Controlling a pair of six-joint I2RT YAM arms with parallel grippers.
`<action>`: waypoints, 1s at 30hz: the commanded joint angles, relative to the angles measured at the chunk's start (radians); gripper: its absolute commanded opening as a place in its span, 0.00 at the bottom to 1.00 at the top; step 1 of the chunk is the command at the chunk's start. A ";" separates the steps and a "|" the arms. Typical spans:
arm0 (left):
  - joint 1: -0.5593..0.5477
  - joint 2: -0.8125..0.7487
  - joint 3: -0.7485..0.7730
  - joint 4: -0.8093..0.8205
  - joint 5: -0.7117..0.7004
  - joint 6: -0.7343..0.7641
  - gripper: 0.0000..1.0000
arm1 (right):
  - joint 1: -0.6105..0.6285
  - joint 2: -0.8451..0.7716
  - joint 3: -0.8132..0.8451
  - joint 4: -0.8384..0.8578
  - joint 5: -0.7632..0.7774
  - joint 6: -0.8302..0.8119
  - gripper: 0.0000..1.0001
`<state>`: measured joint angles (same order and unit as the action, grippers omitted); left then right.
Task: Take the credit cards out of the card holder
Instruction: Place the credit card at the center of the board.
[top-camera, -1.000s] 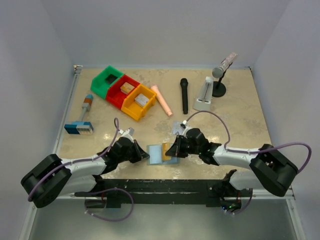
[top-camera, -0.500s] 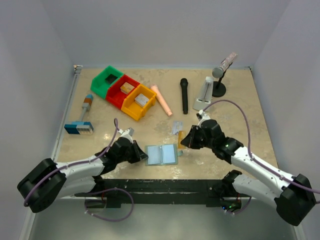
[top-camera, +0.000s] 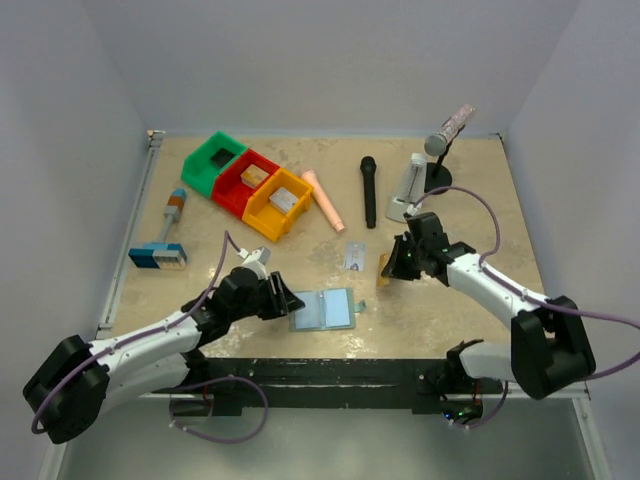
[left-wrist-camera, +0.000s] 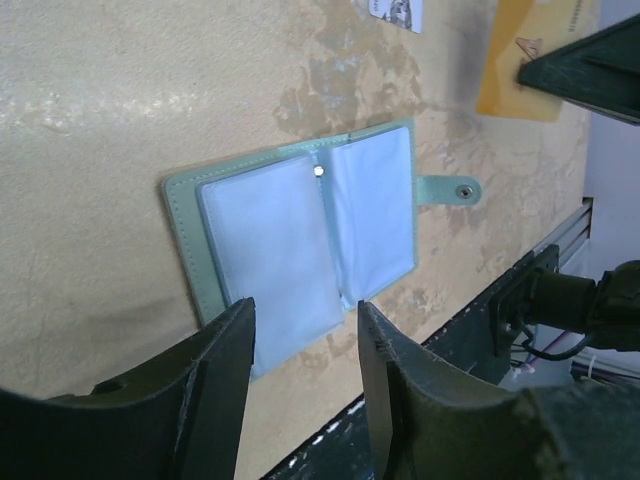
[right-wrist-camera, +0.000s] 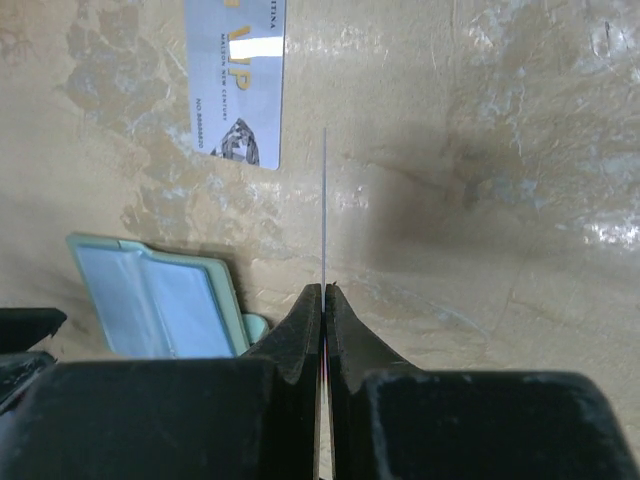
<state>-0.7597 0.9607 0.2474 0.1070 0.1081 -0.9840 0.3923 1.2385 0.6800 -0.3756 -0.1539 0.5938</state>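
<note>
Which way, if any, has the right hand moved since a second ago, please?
Yes, the right hand, gripping the golden card, moved rightward, closer to the black microphone.

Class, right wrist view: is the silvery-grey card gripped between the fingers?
No, the silvery-grey card lies flat on the table, apart from the right gripper.

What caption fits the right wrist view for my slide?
Right gripper pinching a credit card edge-on; silver card lies flat beyond, card holder open at lower left.

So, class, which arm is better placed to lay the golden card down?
Right. Right arm: jaws shut on the golden card, already clear of the open card holder. Left arm: jaws open and empty above the holder.
</note>
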 joint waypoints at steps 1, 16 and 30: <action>0.002 -0.056 0.072 -0.085 0.024 0.015 0.50 | -0.033 0.088 0.069 0.078 -0.055 -0.040 0.00; 0.003 -0.148 0.020 -0.056 0.051 0.001 0.43 | -0.127 0.288 0.151 0.077 -0.177 -0.072 0.00; 0.003 -0.117 0.010 -0.050 0.038 0.002 0.41 | -0.130 0.342 0.197 0.007 -0.130 -0.046 0.14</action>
<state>-0.7597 0.8524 0.2661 0.0280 0.1493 -0.9855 0.2672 1.5772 0.8433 -0.3340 -0.3050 0.5499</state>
